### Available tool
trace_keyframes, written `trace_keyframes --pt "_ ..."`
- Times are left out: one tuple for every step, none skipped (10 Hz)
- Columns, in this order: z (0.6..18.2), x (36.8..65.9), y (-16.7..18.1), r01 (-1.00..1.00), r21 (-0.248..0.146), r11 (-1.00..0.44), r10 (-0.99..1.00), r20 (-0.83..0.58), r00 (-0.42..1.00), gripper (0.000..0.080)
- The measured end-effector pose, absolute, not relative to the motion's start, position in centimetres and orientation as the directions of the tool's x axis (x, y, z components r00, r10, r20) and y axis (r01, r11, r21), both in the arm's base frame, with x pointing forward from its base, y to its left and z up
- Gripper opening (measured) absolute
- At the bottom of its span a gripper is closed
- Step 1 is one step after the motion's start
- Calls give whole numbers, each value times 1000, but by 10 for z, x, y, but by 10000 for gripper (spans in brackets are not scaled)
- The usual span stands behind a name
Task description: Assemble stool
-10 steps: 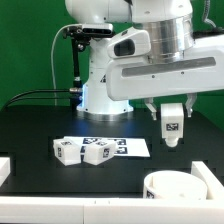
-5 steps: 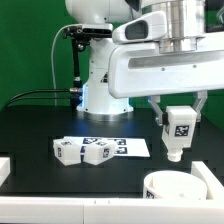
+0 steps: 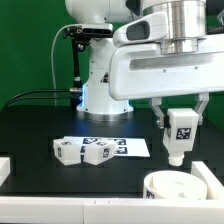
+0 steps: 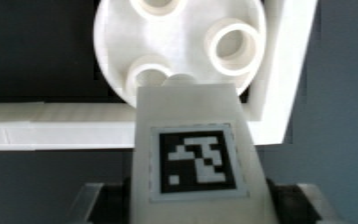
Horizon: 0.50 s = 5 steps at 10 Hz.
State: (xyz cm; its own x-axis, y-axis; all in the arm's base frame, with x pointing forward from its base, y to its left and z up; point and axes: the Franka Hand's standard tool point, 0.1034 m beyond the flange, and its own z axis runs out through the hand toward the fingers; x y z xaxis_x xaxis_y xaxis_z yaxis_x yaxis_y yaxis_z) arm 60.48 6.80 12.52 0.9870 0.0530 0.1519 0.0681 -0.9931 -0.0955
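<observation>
The tool (image 3: 181, 118) is clamped on one chunky white leg (image 3: 180, 136), tag facing outward, and holds it hanging free above the round seat (image 3: 182, 186), which lies on the black counter (image 3: 40, 130) near its front edge at the exterior view's right. In the wrist view the leg (image 4: 194, 140) points toward the seat (image 4: 172, 40), with the nearest socket (image 4: 158, 76) just past its tip. The main risk is misalignment. If the leg comes down slightly off the socket, its end would likely land on the rim, pushing the unclamped seat sideways or twisting the leg in the grip. The other loose legs (image 3: 84, 151) sit well apart, partly on the marker board (image 3: 132, 147), out of harm's way.
</observation>
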Motion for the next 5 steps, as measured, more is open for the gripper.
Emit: trace_keyframes --pt "121 607 66 59 -100 -993 44 148 988 335" --pt "121 607 67 61 -100 -993 46 149 988 335" --pt "121 607 67 61 -100 -993 46 149 988 335" --pt "121 607 67 61 -100 -993 46 148 988 335" --pt "119 606 67 61 -100 -993 46 146 988 335"
